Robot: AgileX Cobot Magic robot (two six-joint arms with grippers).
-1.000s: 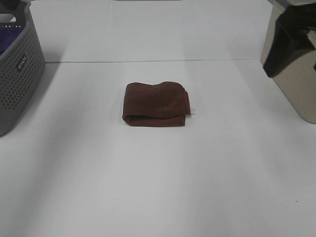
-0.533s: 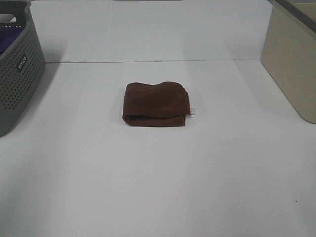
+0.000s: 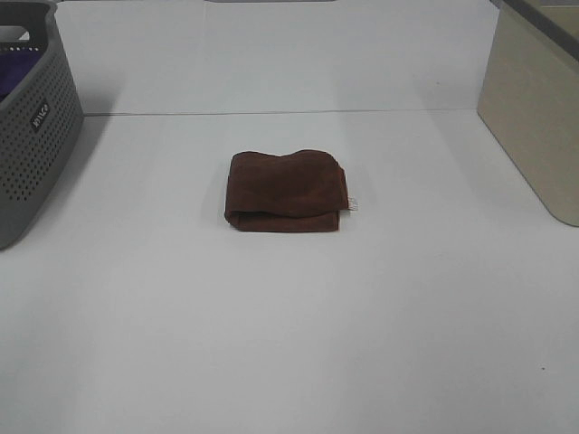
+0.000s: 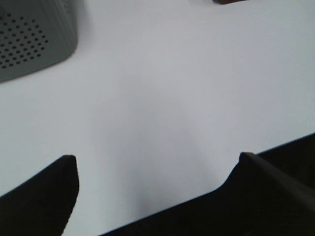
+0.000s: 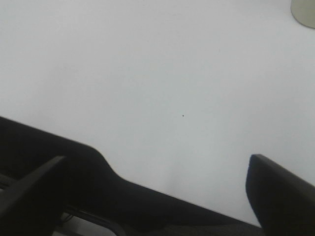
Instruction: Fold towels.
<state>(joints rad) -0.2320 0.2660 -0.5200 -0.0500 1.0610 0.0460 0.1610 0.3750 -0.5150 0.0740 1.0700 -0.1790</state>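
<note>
Towel (image 3: pixel 286 191) sits mid-table as a compact folded bundle, white tag (image 3: pixel 353 204) poking out at its right edge; looks folded at least twice, layered edge showing along the near side; top is a bit lumpy on the far side. What changed: a second ago a dark arm was up at the far right in front of the beige bin (image 3: pixel 536 108); half a second ago it was gone and it's absent now; towel itself hasn't shifted between frames. Overhead view shows no arm at all now. Left gripper (image 4: pixel 157 196) is spread wide, nothing between the fingers, hanging over bare table (image 4: pixel 162 98) with the grey basket (image 4: pixel 34 39) off to its far left; right gripper (image 5: pixel 157 196) likewise spread wide and empty over bare table near the front edge. Purple cloth (image 3: pixel 14 72) is in the basket at far left, not part of this. My read: both arms are still slowly drawing back and the fold is finished, or near enough; only possible leftover is flattening that lumpy top, and nothing is positioned to do it.
</note>
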